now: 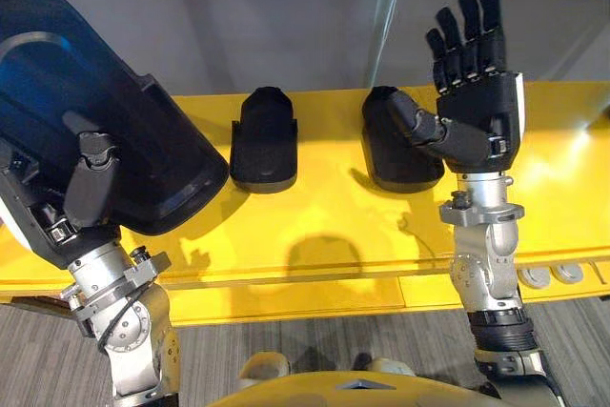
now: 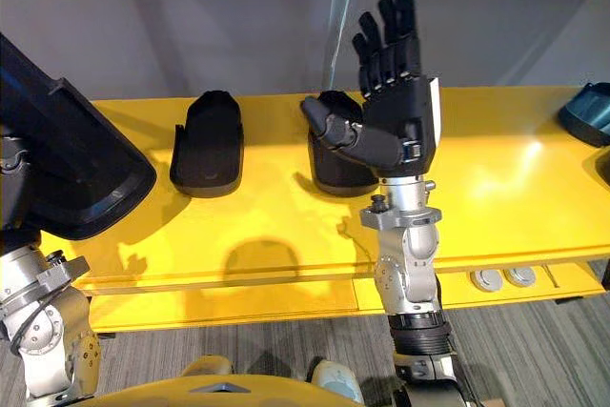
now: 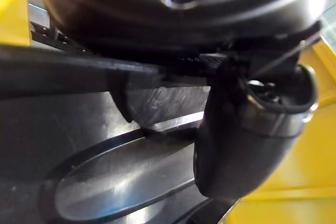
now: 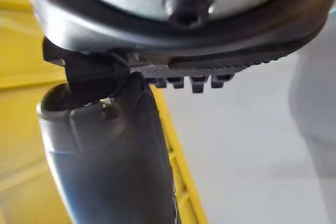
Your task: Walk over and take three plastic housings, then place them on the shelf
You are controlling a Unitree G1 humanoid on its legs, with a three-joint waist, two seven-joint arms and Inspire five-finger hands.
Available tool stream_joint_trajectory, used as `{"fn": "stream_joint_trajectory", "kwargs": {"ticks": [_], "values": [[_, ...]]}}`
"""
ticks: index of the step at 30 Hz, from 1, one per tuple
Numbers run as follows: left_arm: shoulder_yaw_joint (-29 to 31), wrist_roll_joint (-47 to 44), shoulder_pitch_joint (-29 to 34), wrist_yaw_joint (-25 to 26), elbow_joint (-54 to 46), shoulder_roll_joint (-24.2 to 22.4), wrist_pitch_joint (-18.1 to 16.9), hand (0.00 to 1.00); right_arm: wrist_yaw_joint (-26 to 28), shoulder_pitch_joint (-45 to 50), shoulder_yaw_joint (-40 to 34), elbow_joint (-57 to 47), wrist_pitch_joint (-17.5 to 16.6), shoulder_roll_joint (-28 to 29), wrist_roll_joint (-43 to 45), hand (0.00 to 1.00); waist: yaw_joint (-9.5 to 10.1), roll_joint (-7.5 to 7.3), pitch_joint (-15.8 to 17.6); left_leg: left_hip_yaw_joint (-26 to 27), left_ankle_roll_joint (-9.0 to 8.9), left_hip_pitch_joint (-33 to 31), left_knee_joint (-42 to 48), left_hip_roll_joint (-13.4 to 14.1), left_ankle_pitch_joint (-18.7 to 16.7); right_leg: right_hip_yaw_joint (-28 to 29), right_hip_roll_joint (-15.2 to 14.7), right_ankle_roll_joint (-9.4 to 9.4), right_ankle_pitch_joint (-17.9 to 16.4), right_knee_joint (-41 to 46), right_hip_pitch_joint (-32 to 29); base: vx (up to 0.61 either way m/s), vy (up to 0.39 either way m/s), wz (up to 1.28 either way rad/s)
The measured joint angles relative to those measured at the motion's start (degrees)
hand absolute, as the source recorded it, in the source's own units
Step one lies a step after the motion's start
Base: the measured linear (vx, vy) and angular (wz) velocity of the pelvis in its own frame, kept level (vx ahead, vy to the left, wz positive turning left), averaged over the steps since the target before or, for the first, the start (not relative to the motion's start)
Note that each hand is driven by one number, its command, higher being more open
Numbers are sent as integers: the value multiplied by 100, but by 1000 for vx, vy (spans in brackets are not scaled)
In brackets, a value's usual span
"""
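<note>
we counted three: left black plastic housing [image 1: 264,140] and right black plastic housing [image 1: 384,161] lay apart on the yellow shelf [image 1: 315,226]; right hand [image 1: 481,92], fingers straight and together, fronted the latter; left hand [image 1: 88,183] thumb-clamped a large dark plastic housing [image 1: 114,111].

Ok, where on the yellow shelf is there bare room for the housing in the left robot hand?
Widest bare patch: yellow shelf between the right housing and the dark blue part at far right. The front strip is bare. Crowded: the narrow gap to the middle housing, with the right robot hand raised by the right housing.
</note>
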Motion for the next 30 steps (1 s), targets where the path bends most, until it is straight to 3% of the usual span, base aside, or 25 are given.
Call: {"fn": "stream_joint_trajectory", "kwargs": {"ticks": [4,7,9,10,12,13,15,16,17,18,19,20,22,23,24,26,28,30], "values": [[-114,-116,-59,-357,-10,-6,-10,0,85,121,-102,-243,11,37,-4,100,-136,32,-43,454,54,-11,-391,10,241,-300,-171,22,13,-257,121,60,5,43],[-344,-80,-66,-409,-10,-96,20,0,125,295,-159,-358,108,80,1,100,-191,12,-45,811,33,-77,-574,-199,590,-660,-507,101,61,-441,280,1,63,70],[-349,52,-71,-428,-12,-172,105,0,151,337,-183,-360,233,93,35,100,-275,-106,-9,895,-5,-387,-72,-423,723,-883,-853,138,84,-498,453,-8,120,66],[-352,128,-60,-469,-11,-124,127,0,206,374,-239,-357,268,186,267,100,-281,-122,1,1189,205,-592,266,-184,629,-993,-1004,144,87,-411,488,-15,123,51],[-352,303,-17,-499,-12,-127,133,0,239,394,-261,-350,332,312,747,100,-266,-116,-3,1293,191,-813,548,306,645,-992,-1223,144,87,-207,432,-30,243,14],[-351,346,126,-554,-12,-125,129,0,254,415,-151,-220,380,491,1130,100,-243,-87,-21,1060,203,-798,570,574,908,-749,-1530,162,79,104,228,-44,361,-28],[-354,426,270,-566,-12,-123,126,0,259,508,-4,-193,357,541,1128,100,-260,12,-83,895,133,-766,524,651,1215,-507,-1645,339,86,227,37,-55,420,-44],[-366,518,363,-617,-1,-117,125,0,293,598,119,-186,349,574,1124,100,-290,114,-112,919,-178,-630,402,633,1076,-321,-1775,779,97,251,-72,-71,535,-39],[-437,462,371,-750,71,-116,133,0,291,712,173,-168,345,611,1125,100,-348,215,-109,1090,-419,-479,310,630,531,-236,-1824,963,197,206,-58,-106,712,-23],[-531,206,360,-1038,141,-67,149,0,268,822,213,-75,340,744,1113,100,-449,268,-105,1383,-523,-281,117,607,-22,-182,-1907,1152,399,45,22,-97,522,-10],[-566,104,326,-1149,192,15,153,0,251,843,238,32,327,892,1114,100,-426,154,-24,1485,-488,-185,72,547,-148,-62,-1991,1182,531,-49,56,-221,687,-46],[-622,52,359,-1252,350,250,271,0,110,925,416,259,341,1202,1112,100,-340,-38,101,1731,-361,-152,166,426,-181,83,-2043,1000,1139,-359,54,-228,522,-57],[-600,54,356,-1260,548,477,430,0,59,1021,711,279,341,1370,1107,100,-355,-93,113,1838,-175,-220,150,465,-176,-11,-1913,937,1536,-518,35,-224,387,-33],[-580,-17,358,-1278,652,596,547,0,57,1036,948,250,341,1405,1051,100,-410,-126,103,1865,-64,-228,-4,486,-81,-163,-1708,779,1193,-221,15,-138,200,-3],[-557,-153,323,-1320,706,607,614,0,47,1037,1099,154,334,1373,864,100,-422,-125,96,1862,-6,-224,-214,462,66,-238,-1466,789,804,38,18,-74,111,3],[-594,-317,169,-1371,706,602,655,0,-1,1043,1188,14,332,1331,600,100,-421,-155,76,1838,43,-265,-574,319,360,-324,-1225,669,382,63,29,-57,105,13],[-614,-343,-97,-1345,700,603,756,0,-72,1050,1196,1,334,1296,606,100,-419,-205,40,1836,60,-355,-772,184,586,-533,-1238,593,338,-254,64,-41,36,19],[-627,-119,-247,-1227,641,593,887,0,-97,1145,1132,9,357,1240,588,100,-430,-126,57,1804,45,-438,-814,140,681,-569,-1197,754,436,-584,140,-52,-26,8]]}}
